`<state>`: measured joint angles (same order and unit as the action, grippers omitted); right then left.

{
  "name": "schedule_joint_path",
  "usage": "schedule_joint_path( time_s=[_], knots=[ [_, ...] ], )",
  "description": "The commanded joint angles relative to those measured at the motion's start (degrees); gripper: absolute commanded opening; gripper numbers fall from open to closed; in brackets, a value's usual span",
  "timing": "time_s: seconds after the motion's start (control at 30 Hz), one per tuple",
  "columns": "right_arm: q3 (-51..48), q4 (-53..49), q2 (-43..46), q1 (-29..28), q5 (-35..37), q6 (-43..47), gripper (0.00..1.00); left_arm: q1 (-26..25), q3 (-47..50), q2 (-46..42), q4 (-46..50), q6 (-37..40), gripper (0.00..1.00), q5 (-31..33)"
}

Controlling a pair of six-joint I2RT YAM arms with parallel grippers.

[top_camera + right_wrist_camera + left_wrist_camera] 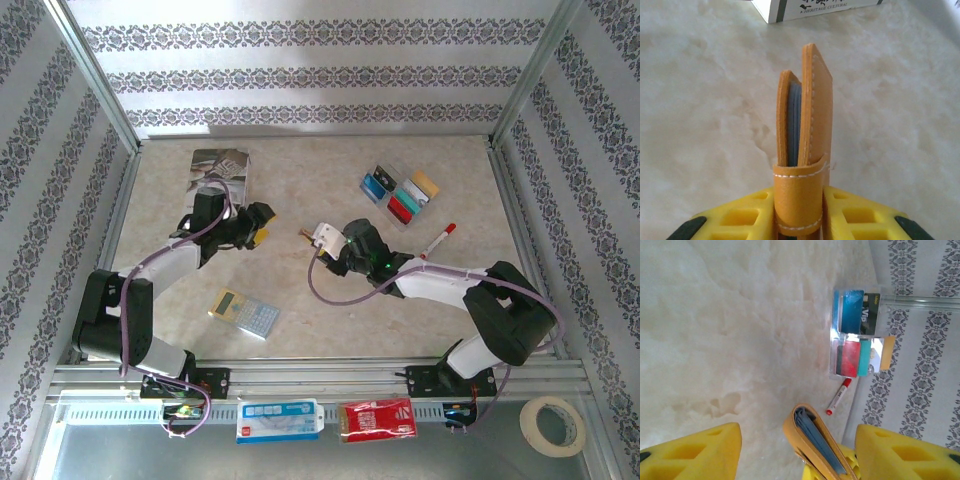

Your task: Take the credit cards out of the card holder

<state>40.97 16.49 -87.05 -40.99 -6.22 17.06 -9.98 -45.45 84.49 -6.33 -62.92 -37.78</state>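
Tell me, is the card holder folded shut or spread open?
Folded, nearly shut: the card holder has its two orange halves standing side by side, with a narrow gap showing blue-grey panels, and it is pinched in the right gripper.

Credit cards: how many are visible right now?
At least 7, all overlapping in the clear tray: blue card, teal-blue card, black card in one group; red card, teal card, white card, gold card in the other. More may hide beneath them or inside the card holder.

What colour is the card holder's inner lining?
Blue-grey; the card holder shows it best in the right wrist view.
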Motion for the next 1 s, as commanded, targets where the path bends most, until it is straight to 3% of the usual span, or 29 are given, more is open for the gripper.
schedule_joint_path(
  time_s=[0.0, 0.23, 0.43, 0.5, 0.77, 0.97],
  knots=[
    [2.7, -2.6, -0.3, 0.2, -5.6, -16.7, 0.25, 1.2, -0.2, -1.7, 4.4, 5.0, 0.65, 0.6],
    [4.0, 1.1, -5.3, 0.2, -8.0, -40.3, 0.24, 1.2, -2.5, -1.9, 11.6, 10.5, 0.73, 0.9],
    [5.9, 3.1, -11.5, 0.2, -9.1, -55.4, 0.24, 1.1, -1.4, -3.3, 13.7, 14.1, 0.87, 1.4],
    [6.0, 4.3, -12.7, 0.4, -9.4, -59.5, 0.24, 1.1, 0.2, -4.3, 13.6, 15.3, 0.97, 1.4],
    [3.0, -0.9, -10.3, 1.6, -4.9, -65.4, 0.33, -0.6, 4.8, -8.5, 11.1, 16.6, 1.00, 2.4],
    [5.5, -16.7, -3.8, 2.7, 1.9, -59.9, 0.57, -5.1, 4.7, -8.5, 7.6, 15.6, 1.00, 5.8]
  ],
)
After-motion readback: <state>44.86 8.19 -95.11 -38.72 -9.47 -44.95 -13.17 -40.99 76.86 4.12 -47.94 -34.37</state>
